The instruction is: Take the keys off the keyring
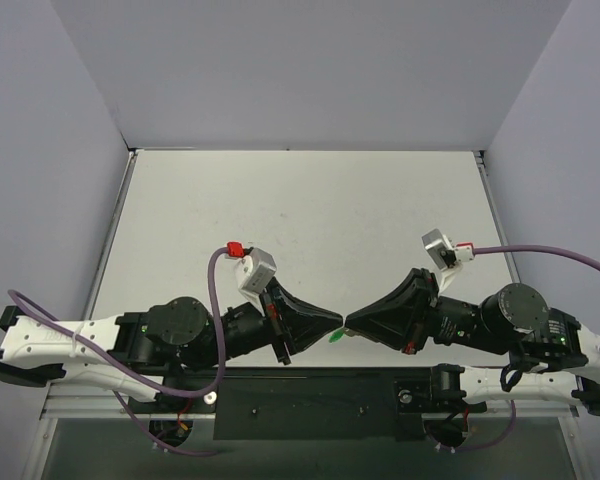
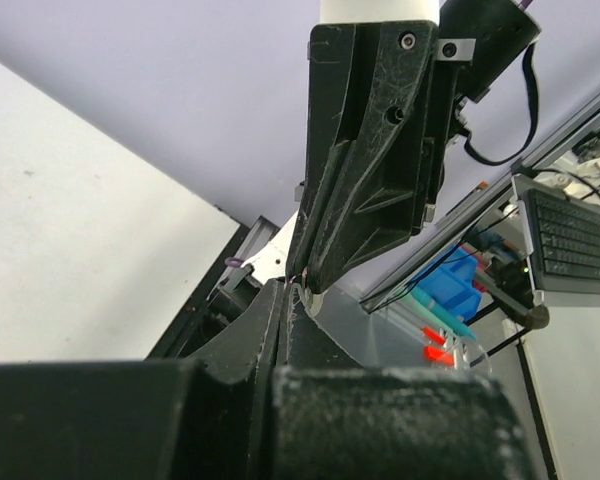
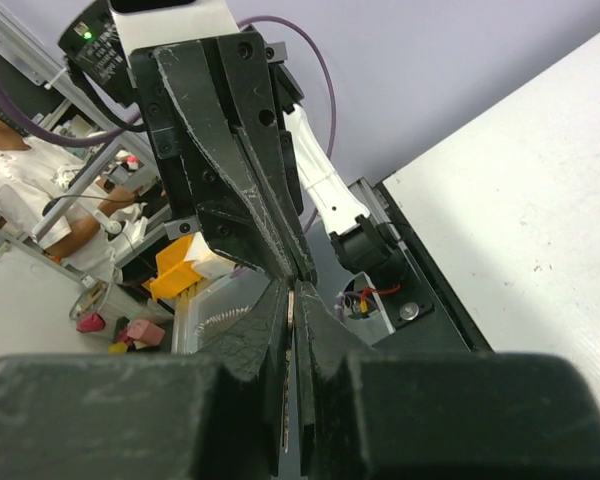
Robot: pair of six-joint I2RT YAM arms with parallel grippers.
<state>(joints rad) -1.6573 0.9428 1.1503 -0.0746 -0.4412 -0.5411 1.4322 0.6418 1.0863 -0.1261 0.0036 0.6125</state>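
Observation:
My two grippers meet tip to tip above the table's near edge. The left gripper (image 1: 337, 319) is shut. The bright green keyring (image 1: 335, 337) pokes out just below its tip and seems pinched there. The left wrist view shows the shut fingertips (image 2: 283, 290) but hides the green piece. The right gripper (image 1: 351, 322) is shut on the key (image 3: 292, 308), a thin silver strip seen edge-on between its fingers (image 3: 294, 292). The right gripper's tips (image 2: 307, 287) touch the left's in the left wrist view. The left gripper (image 3: 298, 264) points down at the key in the right wrist view.
The white table (image 1: 300, 220) stretches away behind the grippers, with grey walls on three sides. The black mounting rail (image 1: 310, 400) runs under both arms. Off the table are blue bins (image 2: 455, 280), a keyboard (image 2: 570, 240), a yellow holder (image 3: 175, 270) and a person (image 3: 30, 170).

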